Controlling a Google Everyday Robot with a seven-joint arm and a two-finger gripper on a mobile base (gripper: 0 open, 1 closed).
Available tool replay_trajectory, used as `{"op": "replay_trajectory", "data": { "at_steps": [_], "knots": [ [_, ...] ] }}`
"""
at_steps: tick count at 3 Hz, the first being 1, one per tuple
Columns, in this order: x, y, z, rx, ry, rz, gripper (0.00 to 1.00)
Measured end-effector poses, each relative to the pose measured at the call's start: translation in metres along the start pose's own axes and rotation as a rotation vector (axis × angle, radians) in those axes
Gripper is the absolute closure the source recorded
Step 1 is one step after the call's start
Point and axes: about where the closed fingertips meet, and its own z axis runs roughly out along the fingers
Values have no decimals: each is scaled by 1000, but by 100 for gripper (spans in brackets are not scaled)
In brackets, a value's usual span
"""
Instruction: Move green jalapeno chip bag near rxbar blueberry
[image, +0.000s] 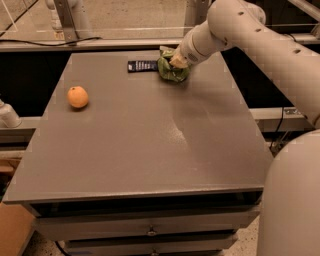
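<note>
The green jalapeno chip bag (172, 70) is crumpled at the far side of the grey table (150, 145), its left edge right beside the rxbar blueberry (143, 65), a small flat dark bar with pale lettering. My gripper (176, 61) comes in from the right on the white arm (235, 25) and is opening at the top of the bag, which is low on the table surface. The fingertips are buried in the bag's foil.
An orange (77, 97) sits at the table's left side, well apart from the bag. A rail and a glass wall (100, 30) run behind the table. Drawers (150, 232) are under the front edge. The robot's white body (295, 200) fills the right foreground.
</note>
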Motion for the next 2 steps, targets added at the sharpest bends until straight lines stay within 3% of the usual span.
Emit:
{"op": "replay_trajectory", "data": {
  "at_steps": [2],
  "knots": [
    [-10, 10, 7, -43, -11, -1, 25]
  ]
}}
